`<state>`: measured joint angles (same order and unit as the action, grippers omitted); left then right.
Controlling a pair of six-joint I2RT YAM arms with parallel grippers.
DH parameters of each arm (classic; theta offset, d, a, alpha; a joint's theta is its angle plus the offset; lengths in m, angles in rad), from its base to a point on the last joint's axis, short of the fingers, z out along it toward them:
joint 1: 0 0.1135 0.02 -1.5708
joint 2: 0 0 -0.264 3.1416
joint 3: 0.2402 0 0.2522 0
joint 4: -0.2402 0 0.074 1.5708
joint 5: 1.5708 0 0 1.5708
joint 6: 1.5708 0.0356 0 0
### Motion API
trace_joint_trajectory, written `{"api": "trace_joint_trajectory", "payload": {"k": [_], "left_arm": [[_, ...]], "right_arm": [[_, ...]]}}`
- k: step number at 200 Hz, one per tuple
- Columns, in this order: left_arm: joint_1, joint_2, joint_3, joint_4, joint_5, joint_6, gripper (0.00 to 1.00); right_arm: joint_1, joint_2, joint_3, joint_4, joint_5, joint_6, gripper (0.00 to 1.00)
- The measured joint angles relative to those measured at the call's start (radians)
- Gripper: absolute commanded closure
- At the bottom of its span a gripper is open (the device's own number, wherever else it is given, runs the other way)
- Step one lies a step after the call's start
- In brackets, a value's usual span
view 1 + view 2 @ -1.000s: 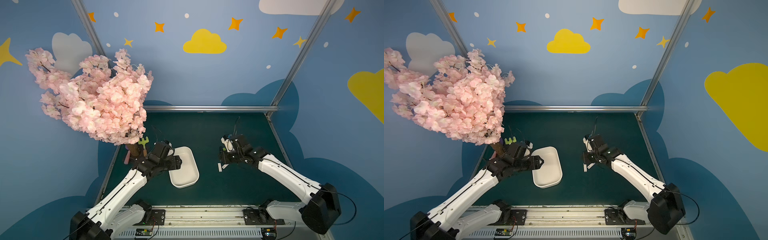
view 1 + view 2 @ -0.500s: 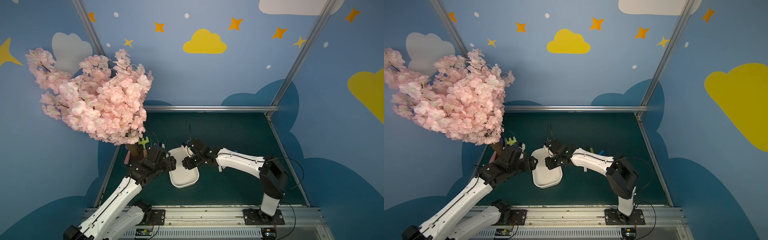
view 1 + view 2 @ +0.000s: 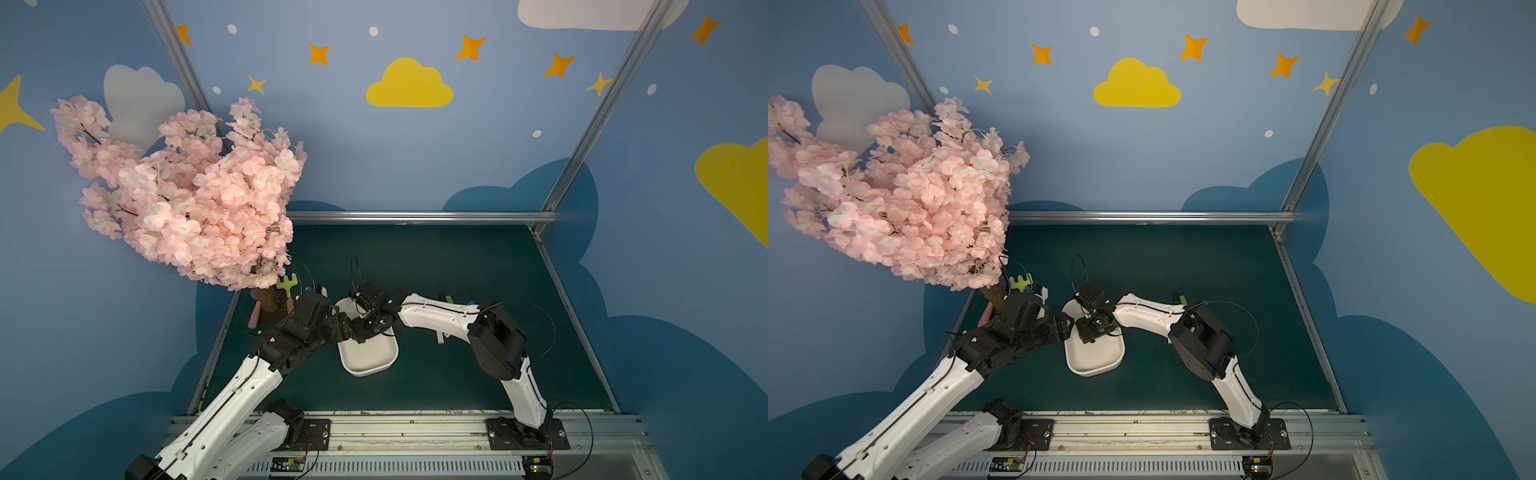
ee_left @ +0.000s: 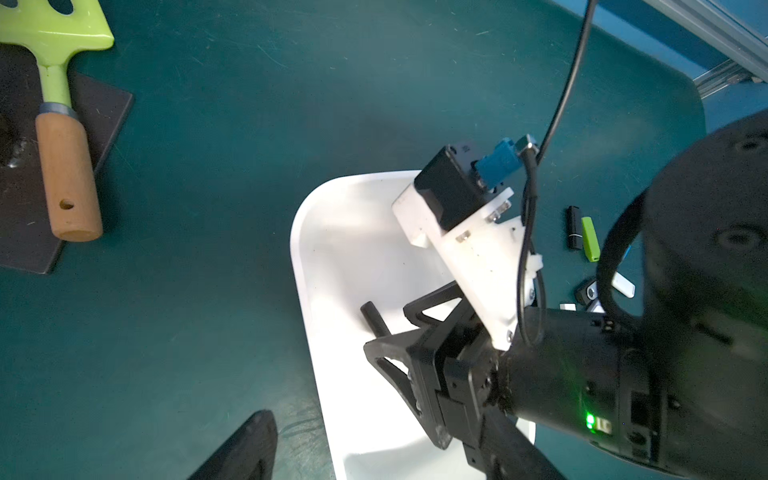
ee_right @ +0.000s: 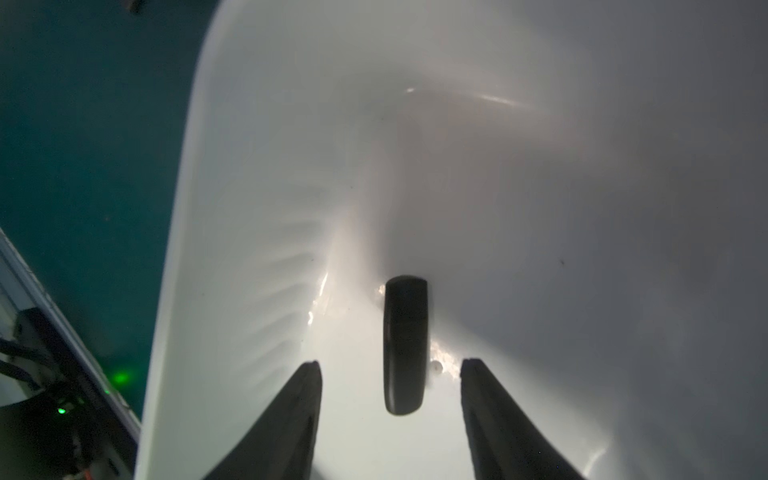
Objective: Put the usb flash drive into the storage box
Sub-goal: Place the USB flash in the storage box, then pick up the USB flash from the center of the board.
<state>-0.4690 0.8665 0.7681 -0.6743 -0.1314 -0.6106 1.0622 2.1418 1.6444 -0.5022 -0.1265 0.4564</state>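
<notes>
The white storage box (image 3: 368,372) (image 3: 1096,370) lies on the green table between the arms. A black usb flash drive (image 5: 405,345) (image 4: 374,322) lies flat on the box's floor. My right gripper (image 5: 390,368) (image 3: 365,332) hovers low over the box, open, and the drive lies loose just ahead of its two fingers, touching neither. My left gripper (image 4: 374,465) (image 3: 345,326) is at the box's left rim (image 4: 303,291), open and holding nothing. One of its fingers (image 4: 245,449) is over the table outside the box.
Several other small sticks lie on the table right of the box: black (image 4: 574,228), green (image 4: 590,239) and white (image 4: 623,284). A green rake with a wooden handle (image 4: 66,166) rests on a dark plate by the pink blossom tree (image 3: 187,199) at the left.
My right arm has swung from the table's right side to over the box and its jaws have opened, leaving the black drive in the box. My left gripper has edged back to the left.
</notes>
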Motion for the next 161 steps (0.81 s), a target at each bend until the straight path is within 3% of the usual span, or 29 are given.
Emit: {"api": "trace_joint_trajectory", "payload": {"k": [39,71,94,120,161], "left_arm": [[0.000,-0.005,0.000,0.000,0.016,0.001,0.23],[-0.005,-0.003,0.004,-0.002,0.057,0.004,0.25],[-0.047,0.043,0.055,-0.024,0.069,0.003,0.28],[-0.187,0.189,0.188,-0.032,0.035,-0.005,0.30],[-0.409,0.490,0.410,-0.030,-0.031,-0.030,0.34]], "right_arm": [[-0.009,-0.051,-0.018,-0.016,0.021,-0.019,0.43],[-0.088,-0.287,-0.121,-0.066,0.058,-0.044,0.44],[-0.232,-0.533,-0.217,-0.065,0.117,-0.053,0.43],[-0.438,-0.764,-0.398,-0.048,0.203,-0.049,0.43],[-0.730,-0.896,-0.717,-0.027,0.213,-0.012,0.48]]}}
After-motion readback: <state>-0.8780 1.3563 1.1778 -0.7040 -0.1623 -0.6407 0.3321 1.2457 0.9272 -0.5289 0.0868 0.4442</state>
